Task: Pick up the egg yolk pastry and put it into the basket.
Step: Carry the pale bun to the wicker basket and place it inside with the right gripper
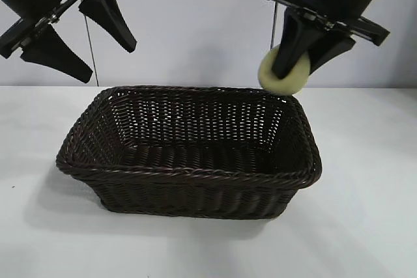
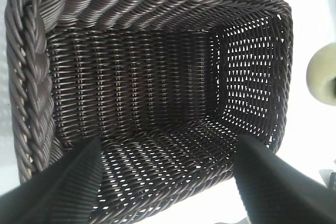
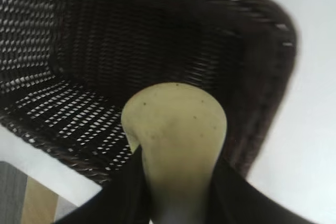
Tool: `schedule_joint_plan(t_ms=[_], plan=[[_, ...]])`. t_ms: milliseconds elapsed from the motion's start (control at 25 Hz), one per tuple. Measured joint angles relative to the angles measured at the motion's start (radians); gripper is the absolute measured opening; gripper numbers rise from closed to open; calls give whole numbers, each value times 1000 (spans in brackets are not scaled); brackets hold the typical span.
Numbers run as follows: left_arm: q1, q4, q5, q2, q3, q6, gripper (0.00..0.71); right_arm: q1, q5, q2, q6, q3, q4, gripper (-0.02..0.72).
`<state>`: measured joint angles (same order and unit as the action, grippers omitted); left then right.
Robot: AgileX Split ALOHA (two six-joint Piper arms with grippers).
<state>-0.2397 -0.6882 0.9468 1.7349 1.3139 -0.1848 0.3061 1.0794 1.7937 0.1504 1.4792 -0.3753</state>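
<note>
Carrying step judged in hand: egg yolk pastry [image 1: 285,71] is held off the counter [image 1: 365,180], clamped on edge between the fingers of the right hand [image 1: 298,63], just above the far right corner of the wicker basket [image 1: 189,172]. Pastry is at or slightly outside the braided rim there, not yet over the open middle.

Next move, as judged: right hand to be brought inward over the basket floor, lowered a bit, then fingers parted so pastry drops w/o clipping the rim or rolling out.

Left hand [image 1: 77,34] is parked high above the basket's left end, fingers apart, nothing held.

View differences:
- Exterior: both arms and pastry's height relative to rim are shown.
- Right wrist: pastry [image 3: 176,129] is seen close, pinched, w/ basket corner [image 3: 262,40] behind it.
- Left wrist: basket interior [image 2: 157,77] is seen to hold nothing; pastry [image 2: 323,72] is glimpsed beyond the far wall, outside the rim.
</note>
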Motion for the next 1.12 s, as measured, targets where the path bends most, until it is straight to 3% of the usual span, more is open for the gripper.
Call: schedule_joint_plan(t_ms=[320,760,920,1120], plan=[[0,0,0,0,0,0,514,112,-60,59,0,0,0,200],[0,0,0,0,0,0,514,125,-117,179,-26,0,-8,227],[0,0,0,0,0,0,514,125,-127,179,-31,0,-10,293],[0,0,0,0,0,0,514,125,-130,179,-47,0,-10,457]])
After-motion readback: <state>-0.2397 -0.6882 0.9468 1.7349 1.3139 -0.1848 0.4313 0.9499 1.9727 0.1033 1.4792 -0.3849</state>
